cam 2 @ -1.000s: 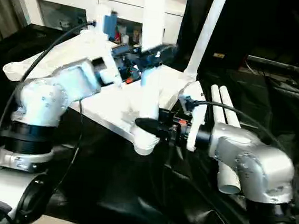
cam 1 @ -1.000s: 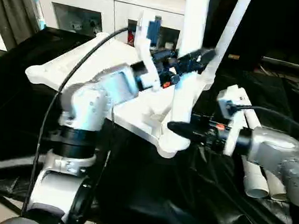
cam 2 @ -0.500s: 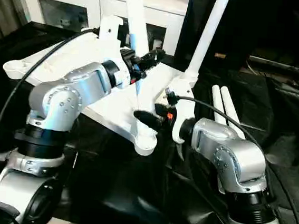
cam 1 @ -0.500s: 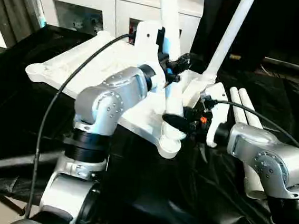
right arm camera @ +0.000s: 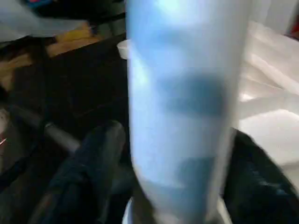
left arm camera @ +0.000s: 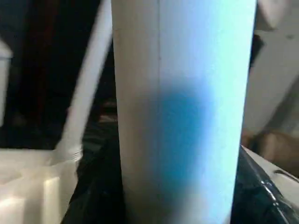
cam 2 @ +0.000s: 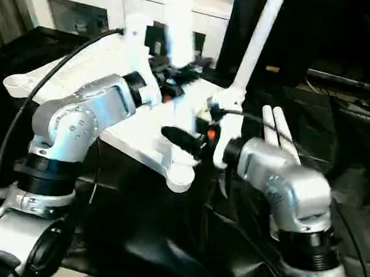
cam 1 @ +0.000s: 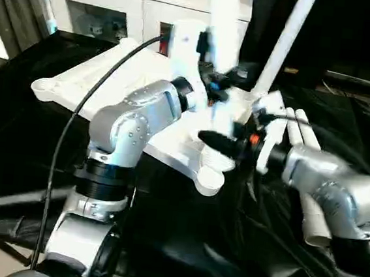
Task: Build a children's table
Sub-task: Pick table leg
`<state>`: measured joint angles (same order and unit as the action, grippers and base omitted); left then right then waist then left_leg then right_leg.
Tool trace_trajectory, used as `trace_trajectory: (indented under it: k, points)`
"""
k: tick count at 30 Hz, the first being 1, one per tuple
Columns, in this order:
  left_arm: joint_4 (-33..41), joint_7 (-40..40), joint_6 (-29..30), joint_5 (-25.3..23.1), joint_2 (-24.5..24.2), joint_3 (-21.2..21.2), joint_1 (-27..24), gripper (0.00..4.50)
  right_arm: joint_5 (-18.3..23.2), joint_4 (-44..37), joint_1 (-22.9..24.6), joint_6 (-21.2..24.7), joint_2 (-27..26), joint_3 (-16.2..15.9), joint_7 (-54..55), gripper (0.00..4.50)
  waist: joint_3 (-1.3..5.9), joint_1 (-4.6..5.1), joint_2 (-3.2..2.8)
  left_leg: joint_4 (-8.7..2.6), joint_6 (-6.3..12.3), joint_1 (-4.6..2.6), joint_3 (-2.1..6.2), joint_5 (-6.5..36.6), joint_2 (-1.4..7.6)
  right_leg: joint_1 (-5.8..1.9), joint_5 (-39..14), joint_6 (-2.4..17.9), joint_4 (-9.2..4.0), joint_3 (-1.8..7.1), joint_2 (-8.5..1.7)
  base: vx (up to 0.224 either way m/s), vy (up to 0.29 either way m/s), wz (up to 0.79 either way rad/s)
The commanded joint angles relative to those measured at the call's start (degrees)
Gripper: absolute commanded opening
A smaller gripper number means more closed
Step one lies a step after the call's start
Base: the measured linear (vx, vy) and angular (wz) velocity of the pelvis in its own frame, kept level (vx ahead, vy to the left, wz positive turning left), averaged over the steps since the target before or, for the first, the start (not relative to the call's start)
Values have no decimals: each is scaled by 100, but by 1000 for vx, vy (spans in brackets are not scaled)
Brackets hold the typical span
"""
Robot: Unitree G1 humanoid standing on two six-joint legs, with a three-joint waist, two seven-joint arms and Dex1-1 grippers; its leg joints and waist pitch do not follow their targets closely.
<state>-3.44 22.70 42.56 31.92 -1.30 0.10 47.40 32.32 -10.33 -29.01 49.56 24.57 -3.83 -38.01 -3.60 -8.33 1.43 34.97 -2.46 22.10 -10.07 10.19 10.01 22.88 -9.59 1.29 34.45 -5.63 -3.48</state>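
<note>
Nearest, the tabletop (cam 1: 111, 92) lies ribbed side up on the black-draped worktop (cam 1: 240, 248), its near corner socket (cam 1: 209, 178) facing the robot. A white leg (cam 1: 224, 37) stands over that socket, probably held upright so it seats straight. The right end effector (cam 1: 221, 142) pinches it low (to steady the base, I judge), while the left end effector (cam 1: 226, 83) clamps it higher. Beyond, a fitted leg (cam 1: 282, 46) rises from the far corner, with spare legs (cam 1: 308, 189) lying beside it.
</note>
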Motion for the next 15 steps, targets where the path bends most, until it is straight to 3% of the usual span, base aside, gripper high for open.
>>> trace_trajectory:
  k: [1,3,7,15]
  points:
    - [71,252,13,89,-77,-55,45,184,115,8,29,-96,213,109,-351,330,447,17,72,-372,87,-113,117,628,340,-338,-1432,544,-407,359,-561,0,0,0]
    - [74,701,133,188,-275,-154,68,184,326,-15,12,-70,491,194,-870,333,447,42,114,-366,109,-112,107,668,332,-341,-1605,509,-428,354,-564,0,0,0]
    - [74,1206,410,535,-404,-70,162,184,520,-66,-3,-43,862,172,-1511,333,439,30,118,-351,180,-106,102,598,329,-330,-1710,537,-427,349,-565,0,0,0]
    - [110,1545,763,952,-460,-4,200,184,645,-59,33,-148,1102,98,-2079,333,447,29,118,-338,204,-111,104,581,335,-323,-1742,654,-424,339,-562,0,0,0]
